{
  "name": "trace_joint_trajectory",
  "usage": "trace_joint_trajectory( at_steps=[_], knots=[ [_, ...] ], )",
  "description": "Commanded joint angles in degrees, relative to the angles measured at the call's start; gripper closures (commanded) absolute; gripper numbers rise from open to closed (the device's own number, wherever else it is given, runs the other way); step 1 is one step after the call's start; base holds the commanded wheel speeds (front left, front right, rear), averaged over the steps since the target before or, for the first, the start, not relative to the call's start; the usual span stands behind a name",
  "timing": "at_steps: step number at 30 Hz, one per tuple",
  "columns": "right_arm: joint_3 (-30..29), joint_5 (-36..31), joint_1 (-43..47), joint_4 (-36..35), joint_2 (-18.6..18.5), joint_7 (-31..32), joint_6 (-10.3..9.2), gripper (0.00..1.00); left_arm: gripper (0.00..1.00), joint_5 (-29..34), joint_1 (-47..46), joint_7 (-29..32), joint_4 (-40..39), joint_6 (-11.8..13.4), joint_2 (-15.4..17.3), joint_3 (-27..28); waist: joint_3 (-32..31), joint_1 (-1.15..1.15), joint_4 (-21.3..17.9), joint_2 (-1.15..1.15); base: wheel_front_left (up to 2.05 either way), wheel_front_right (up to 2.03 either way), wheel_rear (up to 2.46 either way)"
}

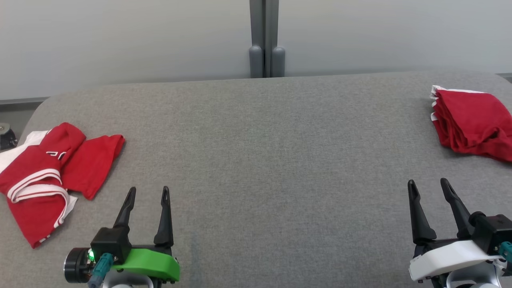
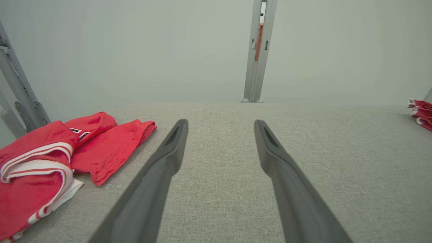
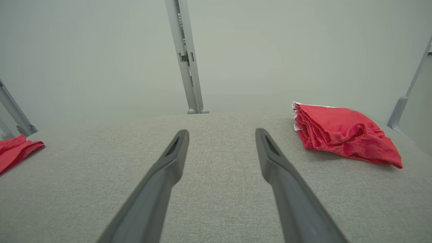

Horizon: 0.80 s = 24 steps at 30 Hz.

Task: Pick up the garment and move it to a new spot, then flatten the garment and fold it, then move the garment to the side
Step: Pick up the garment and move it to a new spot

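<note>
Closest in, both arms hover low over the grey fabric table (image 1: 260, 168) with nothing in them: the left gripper (image 1: 148, 189) has its two dark fingers spread apart, and the right gripper (image 1: 428, 182) is the same, wide and empty. Just beyond and to the left of the left gripper is the red garment (image 1: 36, 208). It looks like a jersey with white trim, and it's bunched up at the table's left edge with one sleeve (image 1: 94, 164) flopped out toward the middle. My guess is it's thin, light and totally floppy, so it'll drape and drag rather than hold any shape, and a pinch in the middle of the heap would probably grab several layers. I'd go for that loose sleeve or the thicker white-banded hem (image 1: 36, 188), since there's a real edge to bite there. Further back on the right is a folded red pile (image 1: 472, 120), well apart from it, which looks already done. Behind everything are a grey post (image 1: 264, 40) and a plain wall (image 1: 120, 40).
</note>
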Motion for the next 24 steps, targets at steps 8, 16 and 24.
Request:
trace_joint_trajectory(
  at_steps=[8, 16, 24],
  knots=[
    [0.1, -0.6, -1.1, -2.8, -0.6, 0.6, -0.09, 0.00, 0.00, 0.8, -3.4, 0.0, -1.7, 0.4, -0.8, 1.2, 3.0, 0.00, 11.5, 0.00, 0.00, 0.00, 0.00],
    [3.0, -0.4, -3.3, -4.6, -2.2, 1.9, -0.09, 0.00, 0.00, 0.6, -4.2, 0.0, -2.6, 0.2, -1.7, 3.1, 3.9, 0.00, 23.8, 0.00, 0.00, 0.00, 0.00],
    [6.9, 0.2, -6.2, -4.6, -4.1, 3.4, -0.08, 0.00, 0.00, 0.4, -4.5, 0.0, -3.7, 0.1, -2.2, 4.7, 5.3, 0.00, 30.1, 0.00, 0.00, 0.00, 0.00]
  ],
)
